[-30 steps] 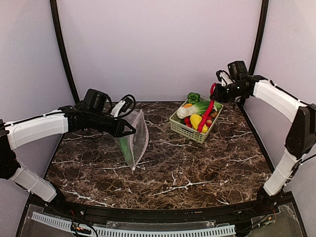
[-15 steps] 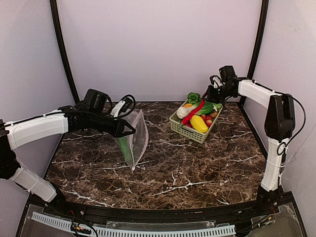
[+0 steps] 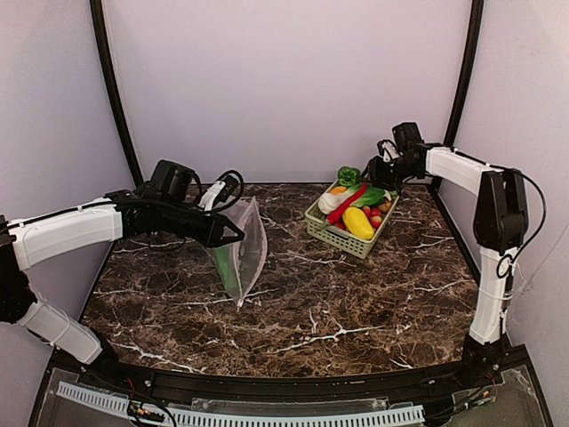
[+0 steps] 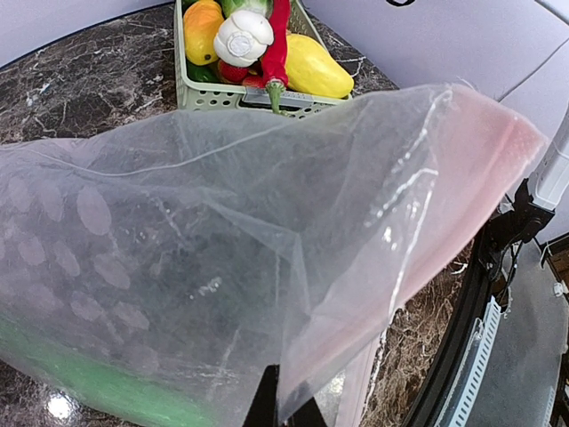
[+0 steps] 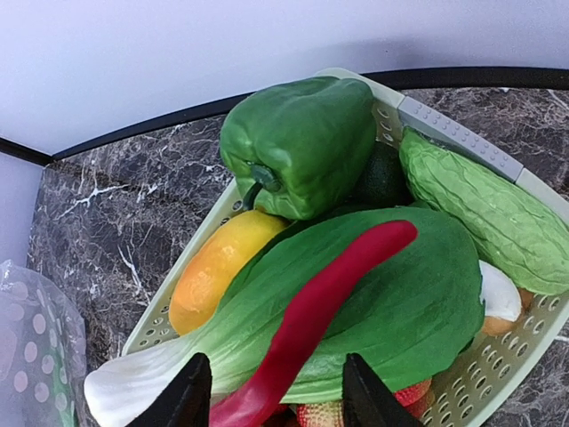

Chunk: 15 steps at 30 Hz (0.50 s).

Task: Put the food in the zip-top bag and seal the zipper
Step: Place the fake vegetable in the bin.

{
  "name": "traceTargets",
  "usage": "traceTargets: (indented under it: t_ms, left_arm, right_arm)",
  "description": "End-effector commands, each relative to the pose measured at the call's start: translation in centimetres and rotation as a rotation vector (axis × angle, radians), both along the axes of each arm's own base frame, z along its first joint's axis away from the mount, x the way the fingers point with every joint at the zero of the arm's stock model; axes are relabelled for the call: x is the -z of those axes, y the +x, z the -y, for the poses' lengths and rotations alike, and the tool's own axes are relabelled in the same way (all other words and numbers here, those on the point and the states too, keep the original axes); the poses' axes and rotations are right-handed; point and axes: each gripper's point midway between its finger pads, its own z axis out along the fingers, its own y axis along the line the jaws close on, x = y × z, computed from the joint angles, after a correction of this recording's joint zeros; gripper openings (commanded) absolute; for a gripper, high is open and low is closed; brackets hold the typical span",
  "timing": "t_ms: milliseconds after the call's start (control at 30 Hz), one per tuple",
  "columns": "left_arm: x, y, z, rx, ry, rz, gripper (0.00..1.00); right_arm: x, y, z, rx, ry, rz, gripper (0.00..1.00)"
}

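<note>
Clear plastic fills the left wrist view: the bag (image 4: 222, 231) hangs from the left claw (image 4: 284, 409), which is pressed together on a fold of film near the mouth. The bag is lifted, with only its lower corner reaching the counter (image 3: 356, 311). The pink zipper (image 4: 462, 205) runs unsealed along the raised edge, and the mouth gapes toward the basket (image 3: 333, 233). A green shape (image 4: 89, 382) shows through the film low in the bag; it looks like one piece already inside, though I cannot tell which. Nearly all the rest of the food sits heaped in the basket, well apart from the bag at the back right of the counter. There the chili (image 5: 329, 294) lies across the bok choy (image 5: 391, 311), with the pepper (image 5: 302, 142) behind it, the cucumber (image 5: 480, 213) to one side and a yellow-orange piece (image 5: 213, 267) below. The right claw (image 5: 276, 393) hovers low over this heap, spread, with its fingers on either side of the chili's lower end and not clamped on it. By my reading the task is barely begun. At most one item is bagged, the chili is lined up but not gripped, every other piece has yet to cross to the bag, and sealing comes last.
</note>
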Motion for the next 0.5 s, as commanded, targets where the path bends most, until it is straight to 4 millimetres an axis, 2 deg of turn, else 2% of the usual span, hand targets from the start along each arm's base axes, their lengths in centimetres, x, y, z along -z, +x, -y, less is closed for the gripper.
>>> traceTargets:
  t_ms: [0,100,300,333,467]
  left_arm:
    - [-0.6,-0.6,-0.3,0.009,-0.001,0.012,0.01]
    - [-0.4,-0.6,-0.3,0.010,-0.001,0.007,0.01]
    - [-0.5,-0.7,-0.2,0.010,-0.003,0.007,0.01]
    - [-0.5,-0.7,-0.3,0.010,-0.004,0.007,0.01]
    - [-0.7,-0.7,-0.3,0.008,-0.005,0.010,0.01]
  right_arm:
    - [-5.3,-2.1,-0.4,0.002,0.046,0.091,0.52]
    - [-6.1,-4.3,-1.3,0.025,0.068,0.093,0.53]
    - [-5.1,-8.8,-3.9,0.083,0.161,0.078,0.51]
    - [-4.3,-9.3,-4.1,0.102,0.175,0.060,0.51]
    - [-3.5,-10.1,-5.6,0.129,0.214,0.051,0.47]
